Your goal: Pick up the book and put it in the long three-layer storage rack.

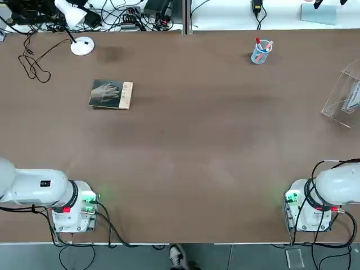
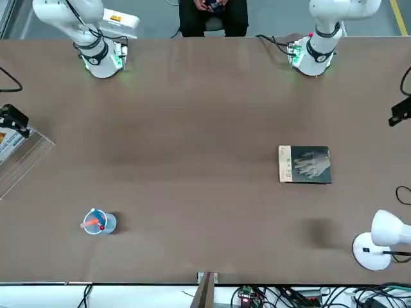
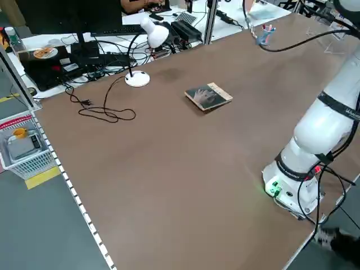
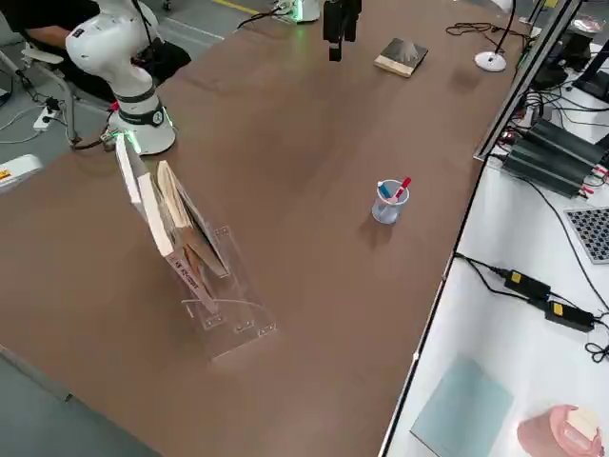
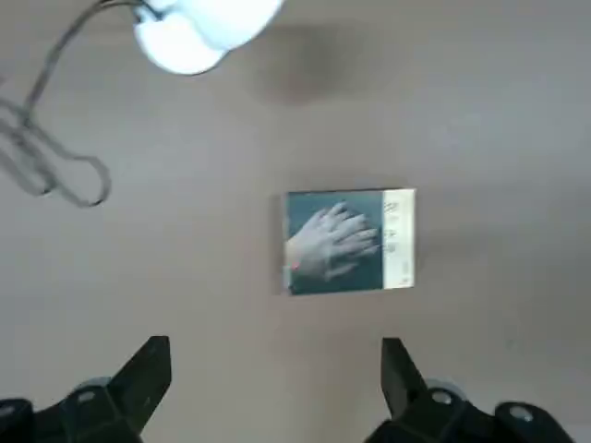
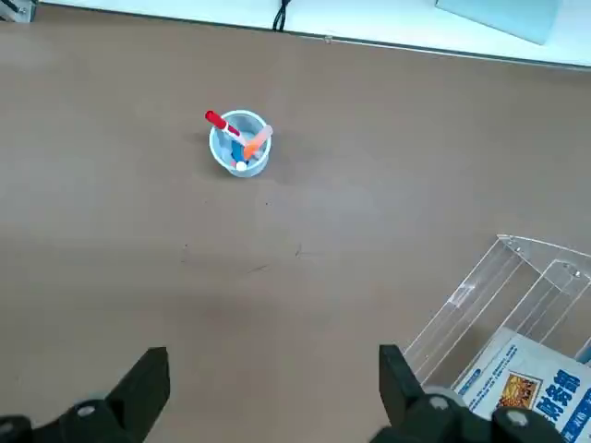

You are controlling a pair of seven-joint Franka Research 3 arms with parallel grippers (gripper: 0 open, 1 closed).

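Note:
The book [image 1: 111, 94] lies flat on the brown table at the far left, dark cover with a pale hand and a tan strip; it also shows in the front view [image 2: 305, 164] and the side views [image 3: 208, 96] [image 4: 401, 54]. My left gripper [image 5: 274, 369] hangs open high above it, the book [image 5: 349, 241] just beyond the fingertips. The clear rack [image 1: 343, 95] stands at the table's right edge, holding a few booklets [image 4: 176, 224]. My right gripper [image 6: 274, 374] is open and empty above the table, beside the rack [image 6: 499, 305].
A clear pen cup [image 1: 261, 52] with red and orange pens stands far right of centre. A white desk lamp [image 1: 82, 46] and its looped cable [image 1: 34, 62] sit at the far left corner, behind the book. A person [image 2: 212, 16] sits behind the arm bases.

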